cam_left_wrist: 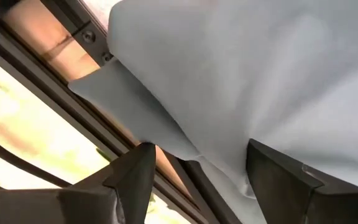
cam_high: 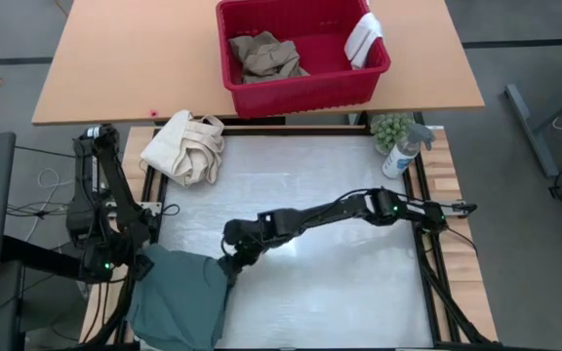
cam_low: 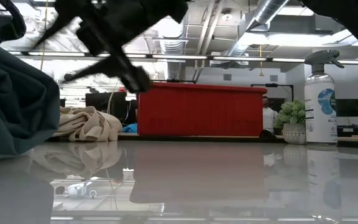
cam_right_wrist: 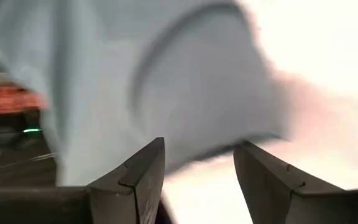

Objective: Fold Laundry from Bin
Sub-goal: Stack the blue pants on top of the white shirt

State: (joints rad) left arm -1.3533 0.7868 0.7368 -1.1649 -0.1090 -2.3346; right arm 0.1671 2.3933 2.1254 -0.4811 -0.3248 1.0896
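Right gripper (cam_high: pixel 230 261): at the teal garment's (cam_high: pixel 181 295) upper right edge, fingers parted, nothing pinched; cloth just ahead.
Left gripper (cam_high: pixel 142 263): at the garment's upper left corner, fingers apart, cloth lying between them, not clamped.
Teal garment: bunched at the table's near left corner, long axis running toward the near edge, spilling over.
Nearer arm: both about level, one per top corner.
Bin (cam_high: pixel 301 88): well beyond the garment, trousers (cam_high: pixel 266 56) and white towel (cam_high: pixel 364 39) inside.
Hidden: garment's lower hem, cut off.
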